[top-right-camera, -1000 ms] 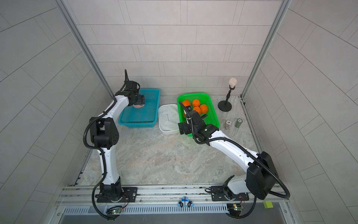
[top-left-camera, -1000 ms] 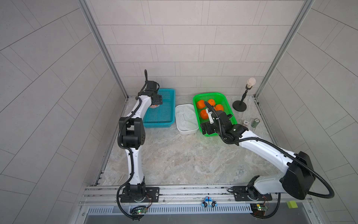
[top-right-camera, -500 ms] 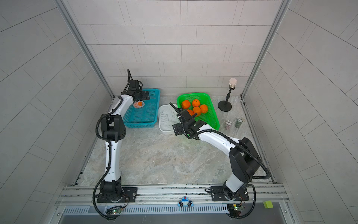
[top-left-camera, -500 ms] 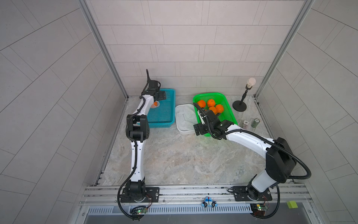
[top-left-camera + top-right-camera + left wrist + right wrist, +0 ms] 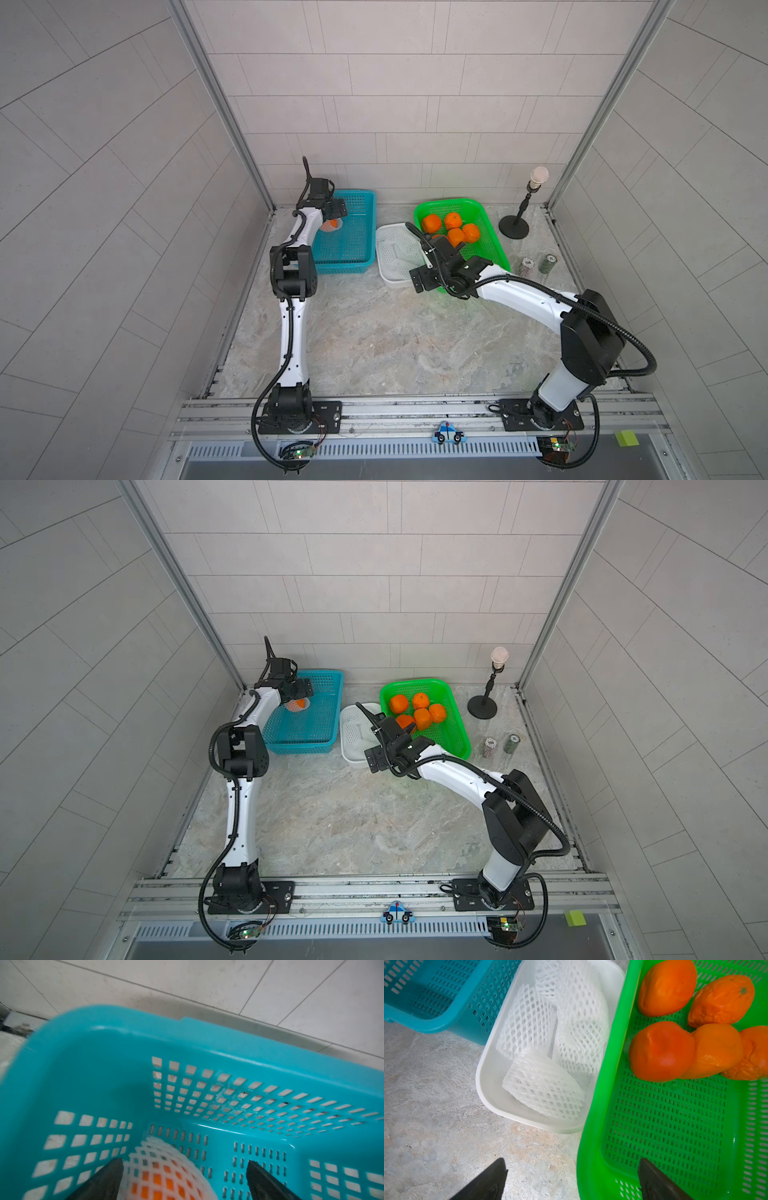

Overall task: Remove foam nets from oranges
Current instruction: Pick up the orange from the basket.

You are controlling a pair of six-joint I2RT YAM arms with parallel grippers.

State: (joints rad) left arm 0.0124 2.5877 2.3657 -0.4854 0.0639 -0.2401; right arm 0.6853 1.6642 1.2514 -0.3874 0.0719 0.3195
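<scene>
One orange still in its white foam net (image 5: pixel 158 1176) lies in the blue basket (image 5: pixel 104 1043) at the back left; in both top views it shows under my left arm (image 5: pixel 330 225) (image 5: pixel 297 704). My left gripper (image 5: pixel 184 1161) is open and straddles it, the net close to one finger. Several bare oranges (image 5: pixel 661 1051) (image 5: pixel 455 237) lie in the green basket (image 5: pixel 664 1126). Several empty foam nets (image 5: pixel 542 1086) (image 5: pixel 397 249) fill the white tub (image 5: pixel 483 1076). My right gripper (image 5: pixel 572 1159) (image 5: pixel 446 253) is open and empty, astride the green basket's near left wall.
The white tub (image 5: pixel 384 278) stands between the blue basket (image 5: pixel 353 249) and the green basket (image 5: pixel 490 245). A black stand with a pale ball top (image 5: pixel 515 226) is at the back right, with two chip stacks (image 5: pixel 527 266) (image 5: pixel 548 262) in front of it.
Both arms have shifted their elbows. My right gripper has drawn a little toward the green basket's near left corner. My left gripper stays over the netted orange, and both remain open.
</scene>
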